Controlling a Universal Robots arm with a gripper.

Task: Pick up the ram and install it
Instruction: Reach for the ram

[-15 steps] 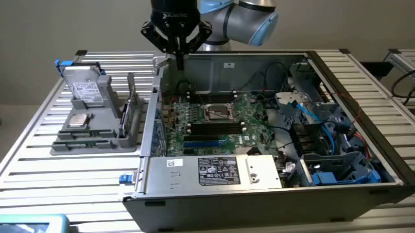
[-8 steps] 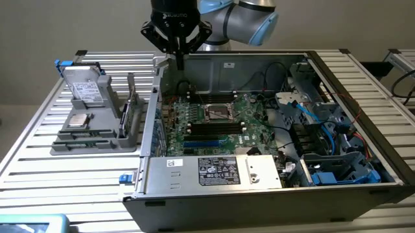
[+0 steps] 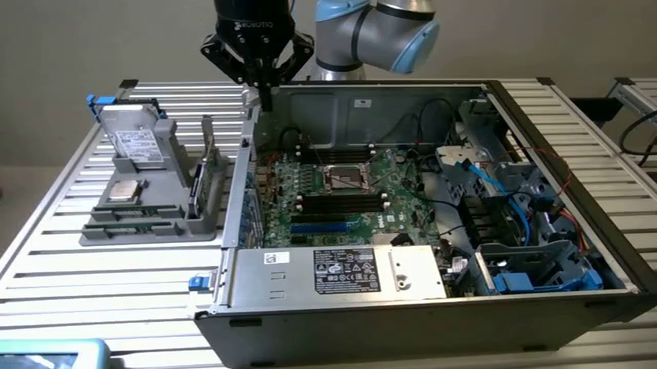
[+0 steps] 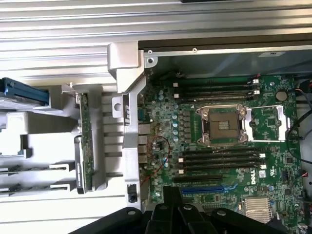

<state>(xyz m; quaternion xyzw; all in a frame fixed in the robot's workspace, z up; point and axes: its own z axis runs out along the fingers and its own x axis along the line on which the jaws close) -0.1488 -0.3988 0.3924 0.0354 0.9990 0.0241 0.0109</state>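
One slim green circuit-board ram stick [image 4: 86, 141] stands on edge in the grey plastic parts tray [image 3: 144, 229], just beside the open black computer case [image 3: 431, 327]. Your black gripper [image 3: 265, 96] hangs above the case wall, fingers closed and empty. Centre it squarely over the stick's thin edge.

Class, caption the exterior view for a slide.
Shut gripper hovers near the open computer case; ram stands in grey holder.

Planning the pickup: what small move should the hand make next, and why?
Probably slide toward the exterior view's left until it is over the ram. The hand hangs shut and empty above the case wall, while the ram stands on edge in the grey holder beside that wall.
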